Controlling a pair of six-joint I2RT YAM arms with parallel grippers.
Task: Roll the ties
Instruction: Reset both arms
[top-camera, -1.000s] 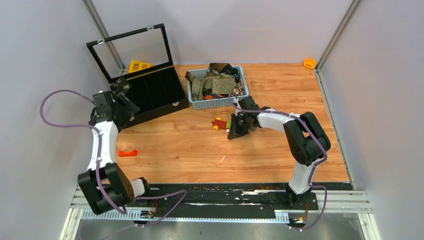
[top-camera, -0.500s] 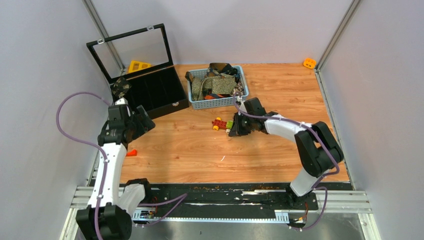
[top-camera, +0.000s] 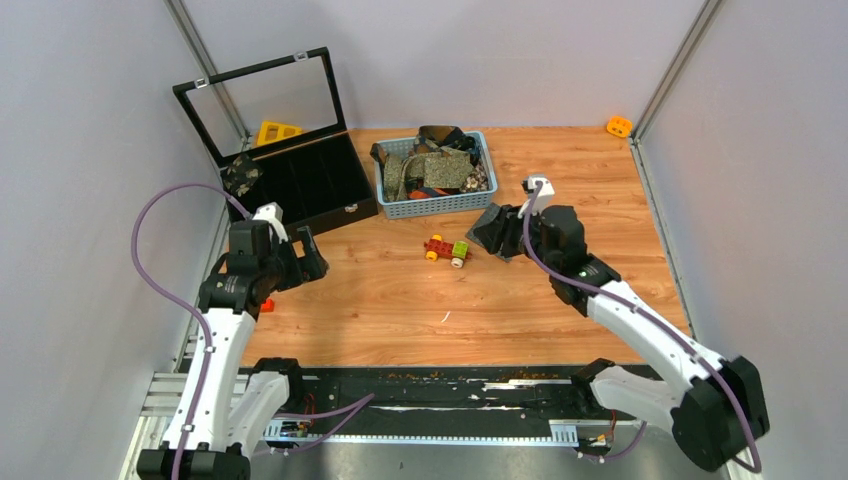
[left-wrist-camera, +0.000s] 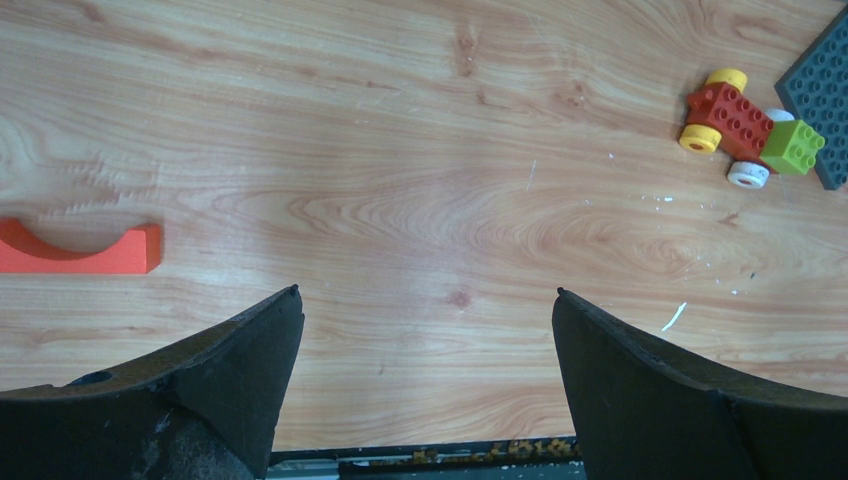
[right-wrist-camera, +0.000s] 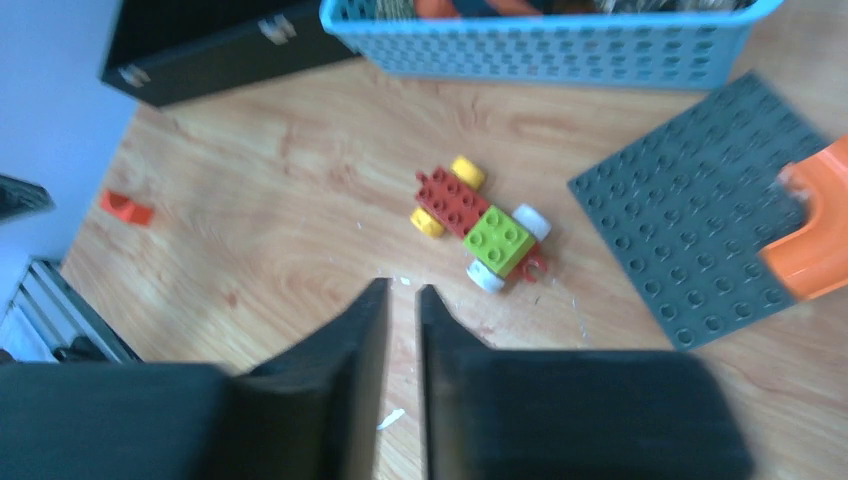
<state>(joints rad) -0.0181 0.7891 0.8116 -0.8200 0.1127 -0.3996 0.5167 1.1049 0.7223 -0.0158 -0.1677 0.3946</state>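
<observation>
Several ties (top-camera: 432, 165), olive, brown and black, lie heaped in the blue basket (top-camera: 440, 205) at the back of the table. One rolled speckled tie (top-camera: 240, 175) sits at the left end of the black box (top-camera: 318, 190). My left gripper (top-camera: 305, 262) hovers over bare wood near the box's front, its fingers (left-wrist-camera: 245, 350) spread wide and open with nothing between them (left-wrist-camera: 425, 292). My right gripper (top-camera: 512, 240) hangs right of the toy car, its jaws (right-wrist-camera: 402, 290) a narrow slit apart with nothing in them. The basket wall (right-wrist-camera: 560, 45) shows beyond it.
A red, green and yellow toy car (top-camera: 447, 249) (right-wrist-camera: 480, 225) (left-wrist-camera: 745, 125) stands mid-table beside a grey studded plate (top-camera: 485, 222) (right-wrist-camera: 700, 200) with an orange curved piece (right-wrist-camera: 815, 235) on it. An orange arch (left-wrist-camera: 75, 250) (right-wrist-camera: 125, 208) lies by the left arm. An orange brick (top-camera: 619, 126) sits far right.
My left arm has drawn back from the black box towards the near side, leaving the rolled tie there. My right arm has risen up off the toy car, and its jaws have parted slightly.
</observation>
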